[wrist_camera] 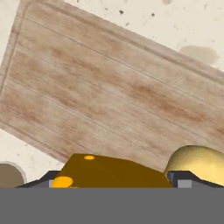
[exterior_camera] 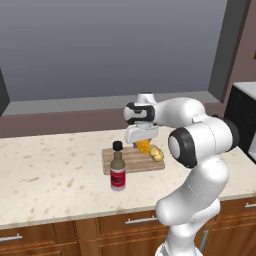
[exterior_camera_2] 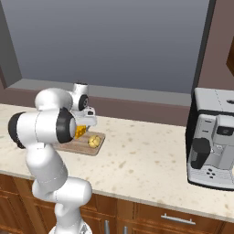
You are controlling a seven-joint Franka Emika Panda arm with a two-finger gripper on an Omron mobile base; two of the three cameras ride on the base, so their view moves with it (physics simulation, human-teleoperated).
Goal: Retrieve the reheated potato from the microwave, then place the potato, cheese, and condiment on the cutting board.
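The cutting board point(exterior_camera: 131, 162) point(exterior_camera_2: 73, 146) point(wrist_camera: 109, 87) lies on the counter. The potato point(exterior_camera: 157, 154) point(exterior_camera_2: 94, 141) point(wrist_camera: 197, 159) rests on its right end. My gripper point(exterior_camera: 142, 141) point(exterior_camera_2: 84, 124) point(wrist_camera: 116, 181) hangs just over the board, shut on the cheese point(exterior_camera: 143, 146) point(exterior_camera_2: 80, 131) point(wrist_camera: 109, 170), which sits between the two fingertips point(wrist_camera: 48, 180) beside the potato. The condiment point(exterior_camera: 118, 172) stands upright on the counter, right at the board's front edge. The microwave is out of view.
A coffee machine point(exterior_camera_2: 215, 137) point(exterior_camera: 244, 120) stands on the counter point(exterior_camera: 50, 175) to the right. A window recess with a sill point(exterior_camera: 100, 102) runs along the back wall. Cabinet drawers with handles point(exterior_camera: 140, 220) sit below the counter's front edge.
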